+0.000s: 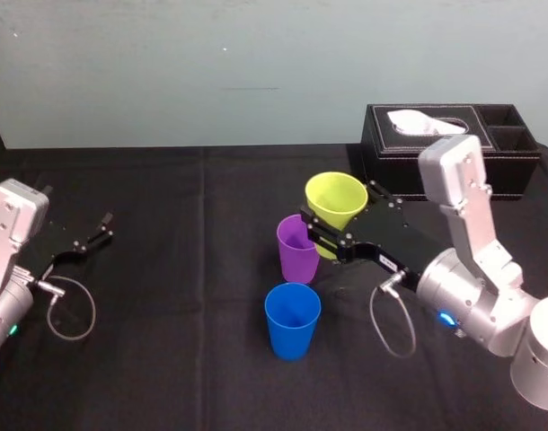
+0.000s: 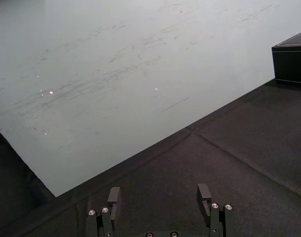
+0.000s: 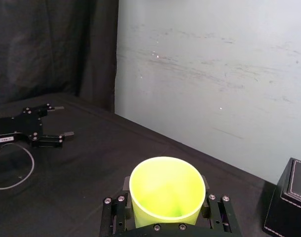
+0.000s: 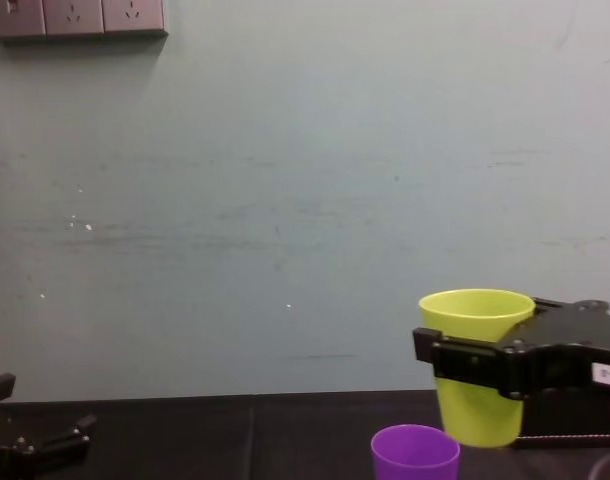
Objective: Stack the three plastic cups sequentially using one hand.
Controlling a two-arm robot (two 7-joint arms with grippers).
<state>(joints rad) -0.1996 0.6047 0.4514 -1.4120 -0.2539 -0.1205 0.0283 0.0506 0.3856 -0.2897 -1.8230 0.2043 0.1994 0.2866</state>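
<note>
My right gripper [image 1: 340, 221] is shut on the yellow-green cup [image 1: 336, 201] and holds it upright in the air, a little to the right of the purple cup [image 1: 297, 248]. In the right wrist view the yellow-green cup [image 3: 166, 190] sits between the two fingers [image 3: 115, 205], mouth up. The chest view shows the yellow-green cup [image 4: 475, 372] raised above the purple cup [image 4: 415, 452]. The blue cup [image 1: 292, 320] stands upright on the black cloth, nearer to me than the purple one. My left gripper [image 1: 100, 230] rests open at the far left with nothing in it.
A black leather tissue box [image 1: 446, 144] stands at the back right, behind my right arm. A loose cable [image 1: 72, 310] lies by my left wrist. A pale wall closes off the far side of the table [image 1: 184, 269].
</note>
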